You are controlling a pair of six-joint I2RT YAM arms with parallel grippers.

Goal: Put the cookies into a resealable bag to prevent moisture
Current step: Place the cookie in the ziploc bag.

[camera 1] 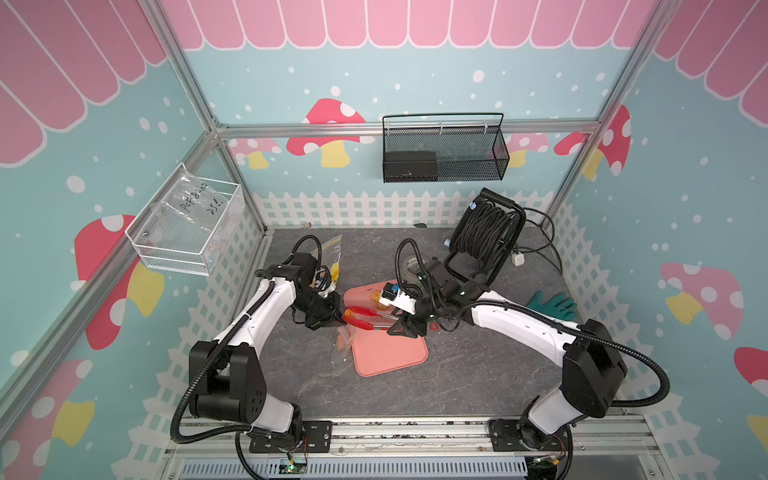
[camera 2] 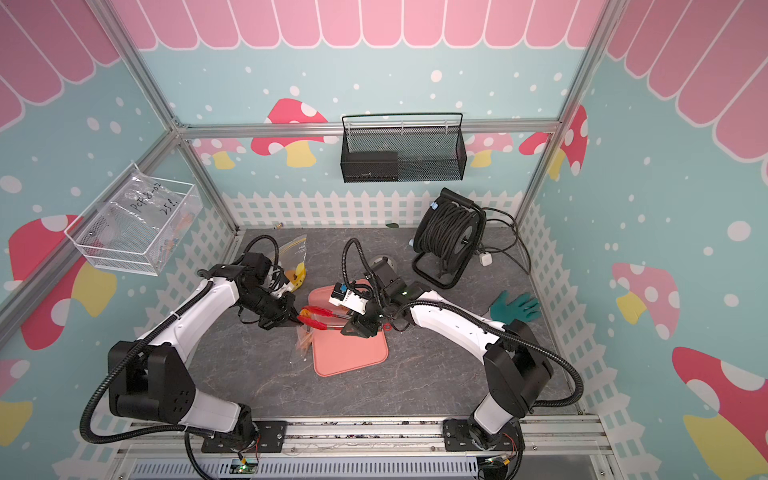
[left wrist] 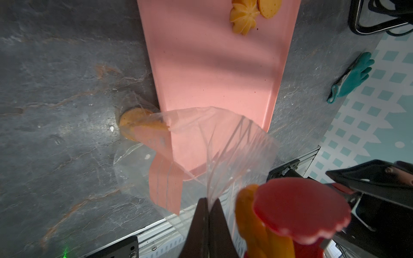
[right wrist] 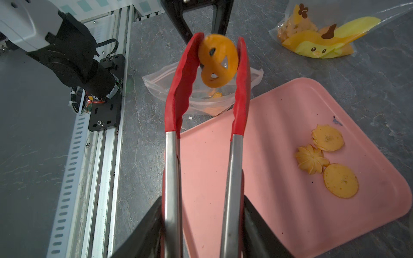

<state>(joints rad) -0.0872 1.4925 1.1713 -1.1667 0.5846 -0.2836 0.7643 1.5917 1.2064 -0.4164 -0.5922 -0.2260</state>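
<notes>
Okay, we have the right hand [right wrist: 202, 198] clamped on the steel arms of the tongs [right wrist: 176, 89]. A holed cookie [right wrist: 218, 60] sits between the red tips, tilted on edge; we can't tell if it's pinched or loose. The left hand [left wrist: 208, 206] is closed tight on the rim of the clear bag [left wrist: 223, 138], holding the mouth up. We think the drop turns on this: the tips hang above the bag mouth, just off the tray [right wrist: 279, 125] edge on the left arm's side. The tongs' long axis runs from right hand toward left hand. The bag hangs from the pinched rim down to the counter [right wrist: 335, 71], mouth facing up at the tips, with some cookies [left wrist: 136, 122] at its bottom. We count three more on the tray, well apart from the tips.
</notes>
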